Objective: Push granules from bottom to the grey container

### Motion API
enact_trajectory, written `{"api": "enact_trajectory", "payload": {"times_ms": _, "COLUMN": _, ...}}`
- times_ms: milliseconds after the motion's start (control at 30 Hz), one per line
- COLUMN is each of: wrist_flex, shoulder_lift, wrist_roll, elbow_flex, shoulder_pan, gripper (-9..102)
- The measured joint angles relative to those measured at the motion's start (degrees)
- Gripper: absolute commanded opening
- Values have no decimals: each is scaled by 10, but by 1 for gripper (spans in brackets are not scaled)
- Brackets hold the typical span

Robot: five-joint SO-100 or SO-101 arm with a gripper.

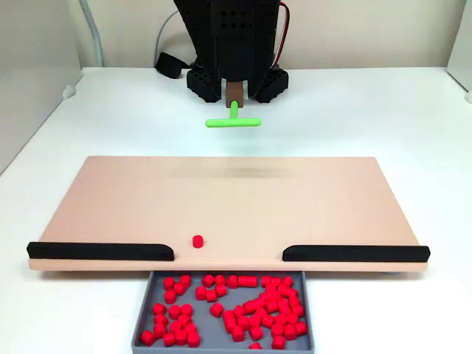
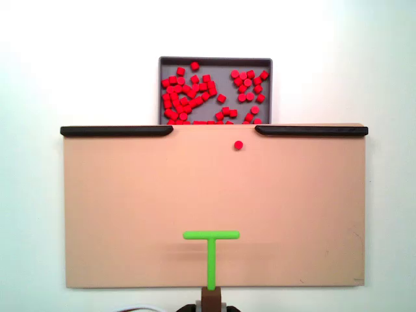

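Observation:
A single red granule (image 1: 198, 240) (image 2: 238, 145) lies on the tan board (image 1: 310, 199) (image 2: 123, 208), in the gap between two black strips. Many more granules (image 1: 254, 302) (image 2: 188, 94) fill the grey container (image 1: 210, 330) (image 2: 218, 69), which sits against the board's edge just past that gap. My gripper (image 1: 235, 96) (image 2: 211, 298) is at the opposite edge of the board, shut on the stem of a green T-shaped tool (image 1: 233, 119) (image 2: 211, 250). The tool's bar hovers over the board side farthest from the container, well away from the lone granule.
Black strips (image 1: 101, 251) (image 1: 355, 254) (image 2: 117, 130) (image 2: 312, 130) line the board's edge on either side of the gap. The arm's black base (image 1: 236, 44) stands behind the board on a white table (image 1: 413, 125). A small black object (image 1: 168, 65) lies beside the base.

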Motion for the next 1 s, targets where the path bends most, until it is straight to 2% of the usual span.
{"api": "enact_trajectory", "payload": {"times_ms": 1000, "wrist_flex": -1, "shoulder_lift": -16, "wrist_roll": -13, "elbow_flex": 0, "shoulder_pan": 0, "gripper": 0}}
